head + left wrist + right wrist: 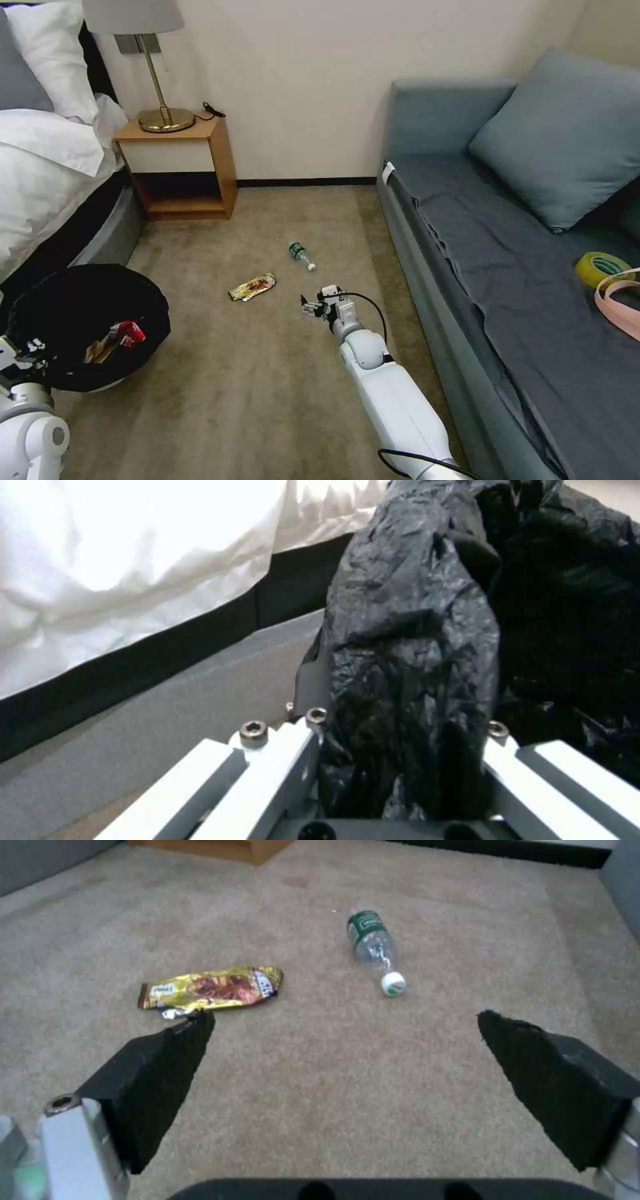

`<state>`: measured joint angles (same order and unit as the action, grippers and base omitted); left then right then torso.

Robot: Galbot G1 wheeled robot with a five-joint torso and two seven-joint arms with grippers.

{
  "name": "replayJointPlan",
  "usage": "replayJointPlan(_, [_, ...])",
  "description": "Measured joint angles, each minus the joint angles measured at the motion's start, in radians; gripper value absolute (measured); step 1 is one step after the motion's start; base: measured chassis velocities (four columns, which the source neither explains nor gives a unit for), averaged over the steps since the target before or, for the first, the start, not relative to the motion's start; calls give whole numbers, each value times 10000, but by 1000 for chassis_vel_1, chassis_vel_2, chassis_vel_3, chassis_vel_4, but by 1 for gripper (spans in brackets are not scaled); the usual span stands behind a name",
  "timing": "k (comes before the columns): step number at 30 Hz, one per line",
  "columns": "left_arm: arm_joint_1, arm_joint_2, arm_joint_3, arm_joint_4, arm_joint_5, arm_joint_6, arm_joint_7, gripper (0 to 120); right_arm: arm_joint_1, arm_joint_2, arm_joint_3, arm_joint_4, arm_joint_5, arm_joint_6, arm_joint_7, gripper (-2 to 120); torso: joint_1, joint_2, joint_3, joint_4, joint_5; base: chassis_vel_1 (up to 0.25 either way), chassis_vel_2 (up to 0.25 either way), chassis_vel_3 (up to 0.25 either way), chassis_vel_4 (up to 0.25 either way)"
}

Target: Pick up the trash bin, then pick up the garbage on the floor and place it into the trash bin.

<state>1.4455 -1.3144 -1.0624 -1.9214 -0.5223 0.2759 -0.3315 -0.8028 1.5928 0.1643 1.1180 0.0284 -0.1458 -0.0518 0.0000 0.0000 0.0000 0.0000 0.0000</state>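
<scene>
The right gripper (347, 1040), fingers (167, 1065) spread wide, is hung low over the carpet (267, 400), short of the gold wrapper (210, 988) and bottle (373, 947). The trash bin (87, 320), already holding litter, is kept off the floor beside the bed (47, 180) by the left gripper (400, 760), clamped on its bag-lined rim, so drops are short

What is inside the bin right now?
Inside the bin, held at its rim by the left claw: a red-and-white wrapper and brown paper. The black liner hides anything beneath.
</scene>
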Motion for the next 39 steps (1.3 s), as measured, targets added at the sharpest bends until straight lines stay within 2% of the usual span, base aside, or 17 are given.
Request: replayJointPlan(39, [-7, -99, 302, 99, 258, -124, 112, 4, 88, 6, 234, -438, 109, 72, -160, 100, 0, -1, 0, 0, 0, -43, 94, 44, -92])
